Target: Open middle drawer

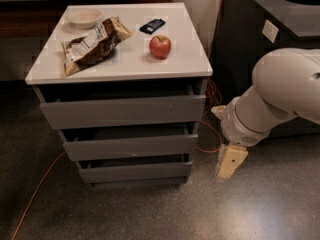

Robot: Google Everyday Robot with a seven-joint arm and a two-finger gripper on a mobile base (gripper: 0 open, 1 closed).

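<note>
The middle drawer is the medium-height flat grey front between the taller top drawer and the shorter bottom drawer. A dark gap shows above its front, and a tiny pale speck sits near its lower edge. My gripper hangs from the big white arm, low and to the right of the cabinet. It is level with the gap between the middle and bottom drawers, and it is apart from the cabinet and touches nothing.
The cabinet's white top carries a bowl, a chip bag, a dark packet and a red apple. An orange cable runs over the floor. A dark unit stands at the right.
</note>
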